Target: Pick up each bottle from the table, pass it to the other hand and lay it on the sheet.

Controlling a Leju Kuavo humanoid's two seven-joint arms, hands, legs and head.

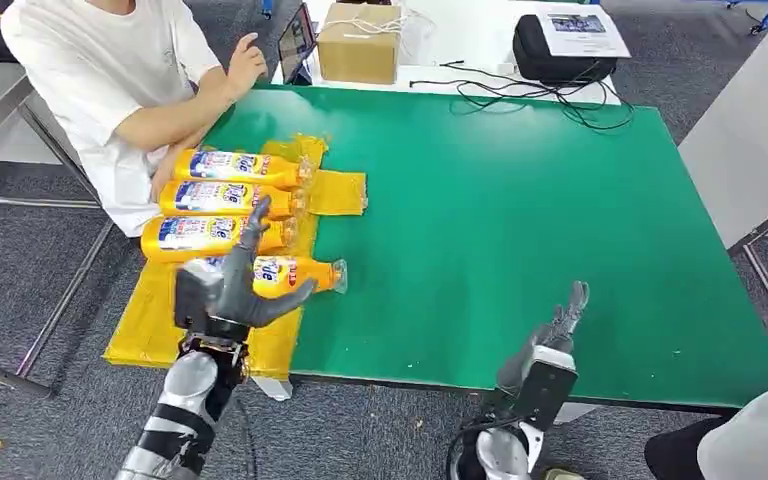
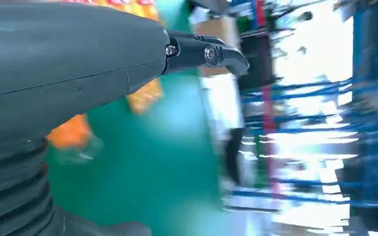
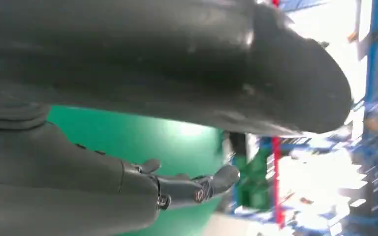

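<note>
Fingers [image 1: 256,226] of left hand [image 1: 228,290] spread, empty, above nearest bottle [image 1: 295,272].

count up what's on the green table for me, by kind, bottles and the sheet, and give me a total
Orange bottles: 4, all lying on the sheet, the nearest one under the left hand
Yellow sheet: 1
Total: 5
</note>
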